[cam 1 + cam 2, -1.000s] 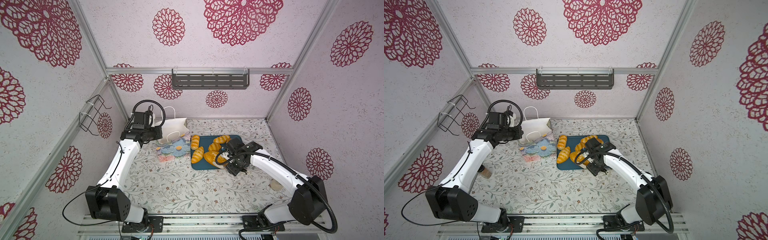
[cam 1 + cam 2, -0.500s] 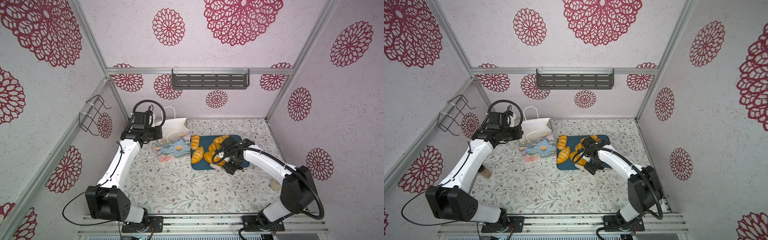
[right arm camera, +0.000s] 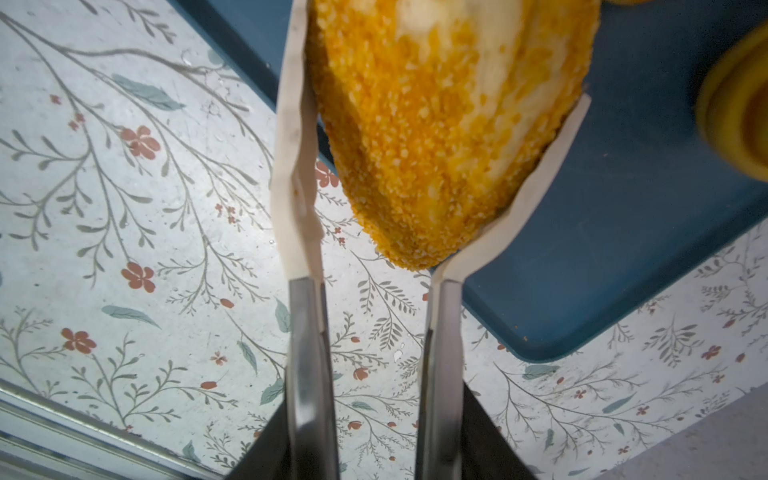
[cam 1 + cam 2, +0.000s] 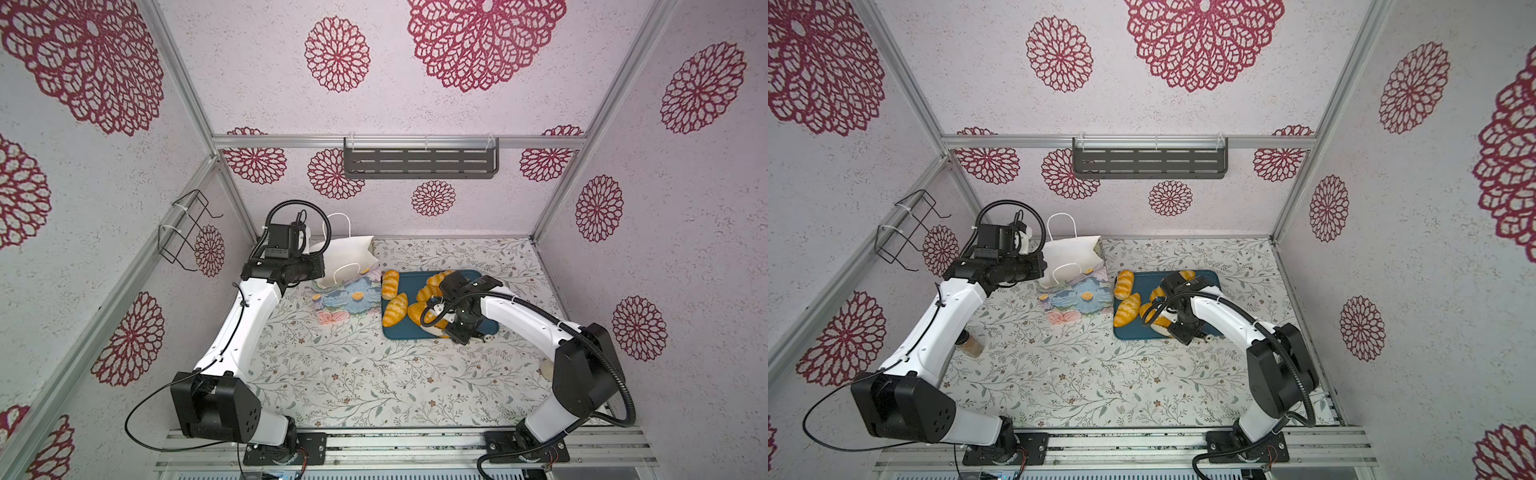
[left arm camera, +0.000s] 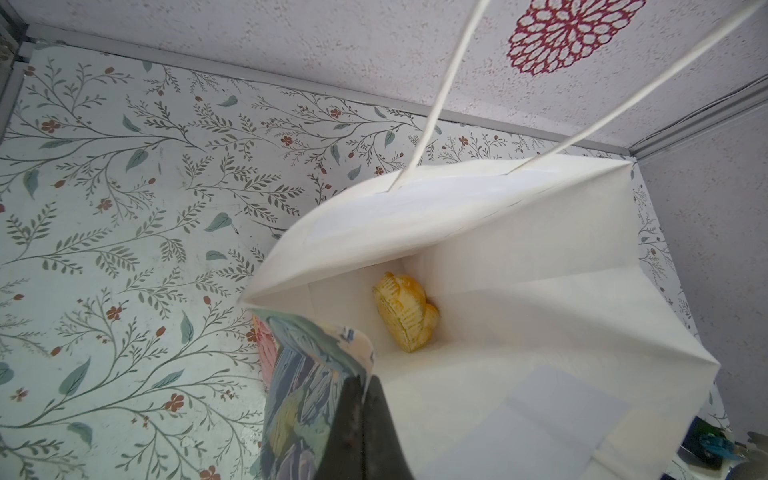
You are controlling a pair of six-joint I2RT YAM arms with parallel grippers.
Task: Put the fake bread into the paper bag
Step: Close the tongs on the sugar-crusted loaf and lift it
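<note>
Clearly the left fingers [image 5: 357,432] are clenched on the printed rim of the paper bag [image 5: 498,232], spreading its mouth, and one croissant-shaped bread [image 5: 405,316] lies on the white bottom inside. Farther right, a striped roll [image 4: 390,284] lies among other breads on the teal tray [image 4: 413,282], which sits on the surface [image 4: 332,374] just beside the bag. At the tray's near edge the right fingers [image 3: 486,453] grasp the tongs [image 3: 309,353], whose cream tips clasp the large loaf [image 3: 436,124] on both flanks. It looks light and stiff, with a gritty crust (kinder to the tips than the glossy rolls), yet it tapers, so a hold across its widest middle seems safest. The right arm covers the loaf in both top views, its far end is cropped in the wrist view, and I cannot tell whether it rests on the tray or hangs clear, nor how many breads the tray holds.
</note>
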